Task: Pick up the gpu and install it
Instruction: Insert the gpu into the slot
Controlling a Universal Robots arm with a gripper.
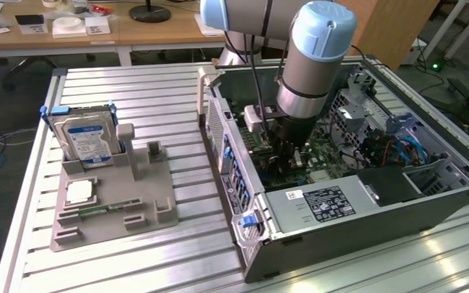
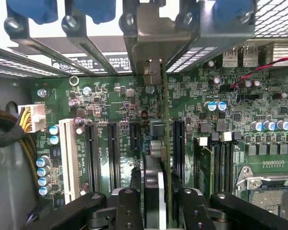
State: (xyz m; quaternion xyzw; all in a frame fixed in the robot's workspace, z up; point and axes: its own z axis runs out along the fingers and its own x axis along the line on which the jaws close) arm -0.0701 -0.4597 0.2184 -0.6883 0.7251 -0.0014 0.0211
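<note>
My gripper (image 1: 287,145) reaches down into the open computer case (image 1: 251,244), low over the green motherboard (image 2: 110,100). It is part open around the gpu (image 2: 164,143), a thin dark card seen edge-on in the wrist view and standing upright on its long edge. Black fingers (image 2: 127,208) stand on both sides of the card. The gpu's pale metal bracket (image 2: 156,43) sits against the case's rear slot openings. The card's lower edge runs along the motherboard between the black expansion slots (image 2: 113,153); whether it is seated in a slot is hidden.
A silver hard drive with a blue label (image 1: 88,137) stands in the grey fixture (image 1: 153,189) on the exterior view's left, with a small green memory stick (image 1: 96,210) lying on it. The power supply (image 1: 324,204), blue cables (image 1: 402,149) and drive cage crowd the case.
</note>
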